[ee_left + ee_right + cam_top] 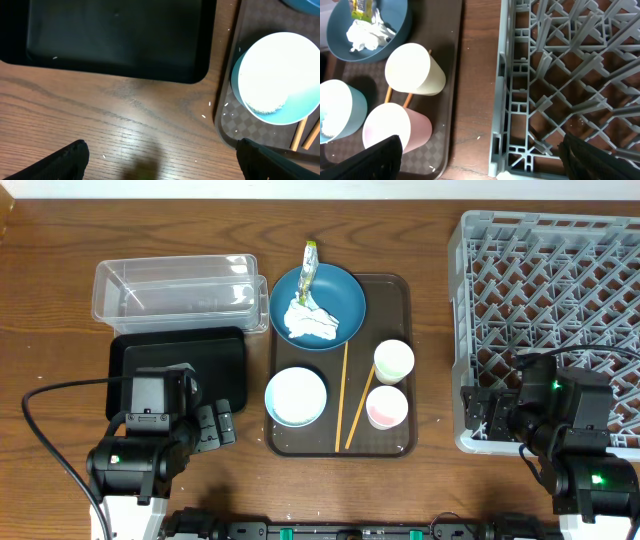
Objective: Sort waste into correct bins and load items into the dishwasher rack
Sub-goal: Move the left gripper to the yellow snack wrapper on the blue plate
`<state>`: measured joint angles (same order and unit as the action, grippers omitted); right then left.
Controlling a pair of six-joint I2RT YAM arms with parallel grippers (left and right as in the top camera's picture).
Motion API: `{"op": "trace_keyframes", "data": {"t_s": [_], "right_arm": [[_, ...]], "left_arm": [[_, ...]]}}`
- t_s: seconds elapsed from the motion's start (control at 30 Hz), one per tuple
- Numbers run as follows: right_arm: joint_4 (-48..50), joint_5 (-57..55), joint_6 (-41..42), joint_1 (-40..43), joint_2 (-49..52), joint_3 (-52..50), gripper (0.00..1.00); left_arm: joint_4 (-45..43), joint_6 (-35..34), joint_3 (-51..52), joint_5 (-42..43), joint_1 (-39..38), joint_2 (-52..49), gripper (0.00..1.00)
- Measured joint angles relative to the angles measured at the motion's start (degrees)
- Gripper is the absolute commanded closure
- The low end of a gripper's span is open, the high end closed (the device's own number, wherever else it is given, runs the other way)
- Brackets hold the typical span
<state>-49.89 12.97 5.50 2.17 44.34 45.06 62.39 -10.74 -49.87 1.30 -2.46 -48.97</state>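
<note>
A dark blue plate (340,292) at the back of the brown tray holds a crumpled white tissue (310,320) and a green-yellow wrapper (308,262). A light blue bowl (296,396) with rice inside (267,105), a cream cup (393,361), a pink cup (387,407) and two chopsticks (352,402) also sit on the tray. Loose rice grains (204,116) lie on the table. The clear tub (175,288) and black tray (175,360) are at the left, the grey rack (550,320) at the right. My left gripper (160,160) is open over bare wood. My right gripper (480,160) is open over the rack's front-left corner.
The brown serving tray (400,442) lies in the middle of the wooden table. A black cable (45,440) loops at the front left. A strip of bare wood separates the serving tray from the rack (475,75).
</note>
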Motion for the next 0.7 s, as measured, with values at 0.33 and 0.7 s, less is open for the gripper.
{"op": "trace_keyframes", "data": {"t_s": [0.33, 0.7], "right_arm": [[-0.13, 0.13, 0.00, 0.00, 0.02, 0.00, 0.01], [-0.42, 0.15, 0.00, 0.00, 0.02, 0.00, 0.01]], "left_arm": [[0.02, -1.07, 0.00, 0.00, 0.00, 0.00, 0.03], [-1.70, -1.25, 0.00, 0.00, 0.00, 0.00, 0.03]]}}
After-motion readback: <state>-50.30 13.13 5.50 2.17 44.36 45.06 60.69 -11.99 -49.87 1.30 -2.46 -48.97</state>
